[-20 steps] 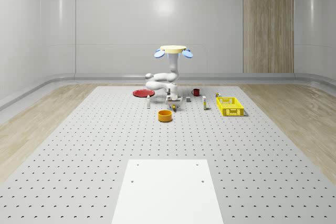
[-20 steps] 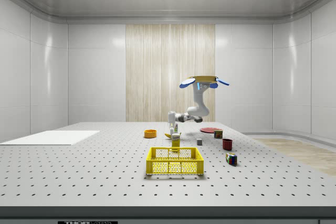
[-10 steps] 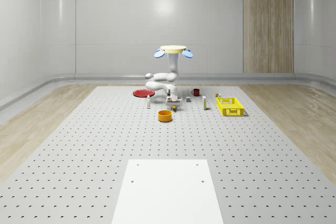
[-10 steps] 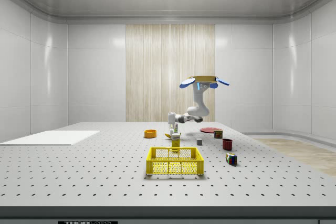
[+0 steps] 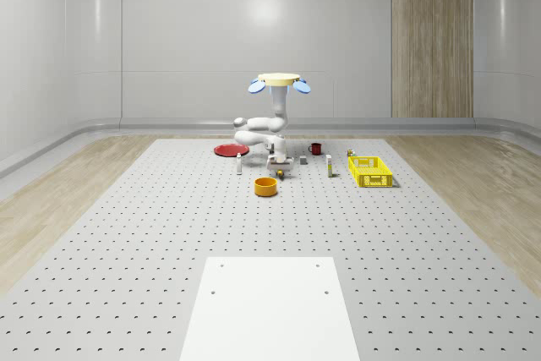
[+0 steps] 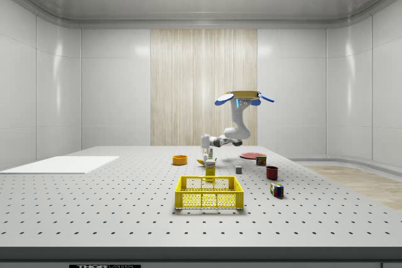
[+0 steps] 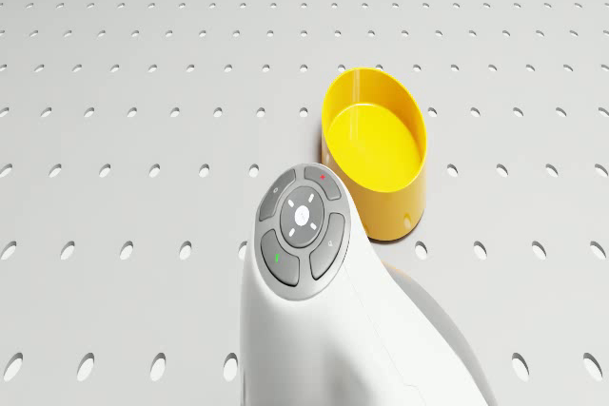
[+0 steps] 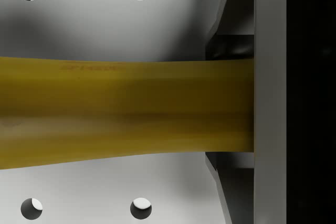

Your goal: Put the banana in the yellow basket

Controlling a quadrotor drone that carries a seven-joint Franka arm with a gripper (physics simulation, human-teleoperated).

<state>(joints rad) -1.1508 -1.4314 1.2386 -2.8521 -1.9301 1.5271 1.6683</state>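
The banana (image 8: 126,108) lies on the perforated table, and in the wrist view it runs straight across between dark finger pads (image 8: 231,45) that press its two sides. My gripper (image 5: 276,168) is shut on it at table level, just behind the orange bowl (image 5: 266,186). In the side view the gripper (image 6: 204,157) hangs over the banana (image 6: 201,162). The drone (image 5: 279,81) hovers above with the white arm bent down beneath it. The yellow basket (image 5: 370,172) stands apart toward the whole-scene view's right; in the side view the basket (image 6: 209,192) is nearest the camera.
A red plate (image 5: 230,150) and a red mug (image 5: 315,148) lie behind the arm. A small bottle and a grey block stand between the gripper and the basket. A colour cube (image 6: 276,189) sits near the mug (image 6: 272,172). A white pad (image 5: 270,306) covers the near table.
The fingers have closed in from wide open onto the banana. Drone, arm and the objects on the table stay where they were.
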